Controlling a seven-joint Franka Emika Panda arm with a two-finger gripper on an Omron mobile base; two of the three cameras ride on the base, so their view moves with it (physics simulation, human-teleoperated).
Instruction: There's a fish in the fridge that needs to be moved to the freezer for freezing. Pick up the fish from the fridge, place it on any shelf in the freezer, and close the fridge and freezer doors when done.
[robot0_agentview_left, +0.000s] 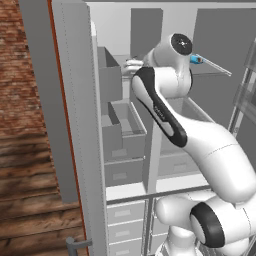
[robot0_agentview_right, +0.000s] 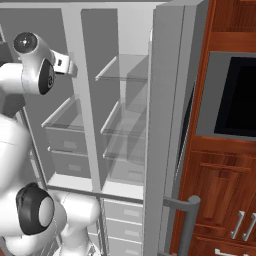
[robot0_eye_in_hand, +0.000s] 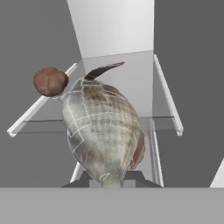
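The pincer (robot0_eye_in_hand: 109, 180) is pinched on the fish (robot0_eye_in_hand: 103, 133), a silvery grey scaled body that stands up from the finger tips, its dark tail curling at the top. Just beyond it lies the shelf (robot0_eye_in_hand: 144, 83), a narrow glass plate with white side rails. A small brown lump (robot0_eye_in_hand: 50, 81) sits by the left rail.
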